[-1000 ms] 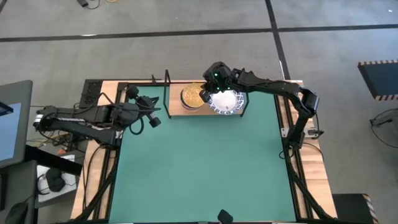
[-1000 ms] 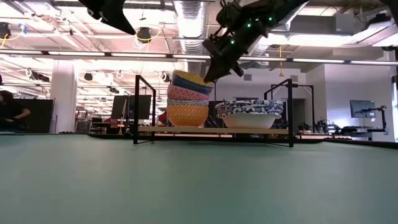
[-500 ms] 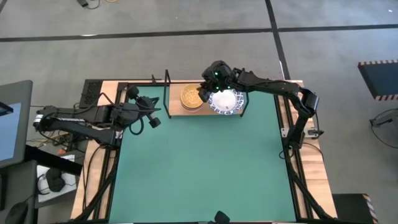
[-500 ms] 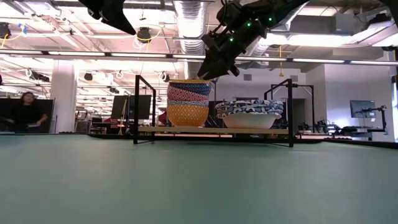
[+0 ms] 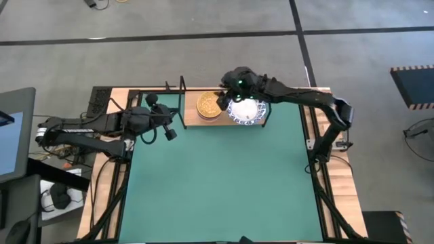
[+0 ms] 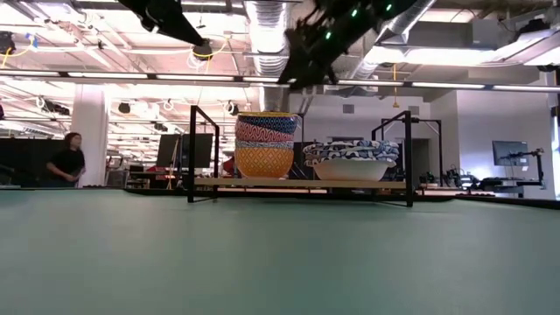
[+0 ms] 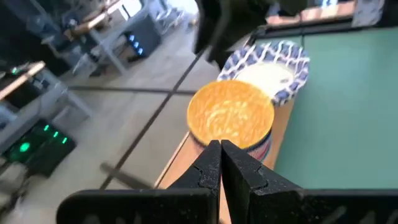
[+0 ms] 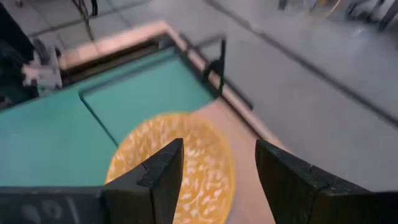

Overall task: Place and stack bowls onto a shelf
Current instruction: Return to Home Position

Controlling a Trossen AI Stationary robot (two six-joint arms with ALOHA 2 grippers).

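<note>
The shelf [image 5: 190,118] stands at the far edge of the table [image 5: 217,183], its wood board carrying two stacks side by side. At the board's left end a yellow bowl [image 5: 209,106] tops a pile; from table height a blue striped bowl [image 6: 267,121], a red patterned bowl [image 6: 264,133] and an orange-yellow bowl [image 6: 263,162] show beneath it. Toward the right end sit the nested white bowls with blue lattice rims [image 5: 247,111]. The right gripper [image 5: 226,96] hangs above the shelf between the two stacks, clear of the bowls, fingers spread wide and empty. The left gripper [image 5: 165,126] waits over the table's far left corner, just off the shelf's left end, fingers pressed together on nothing.
</note>
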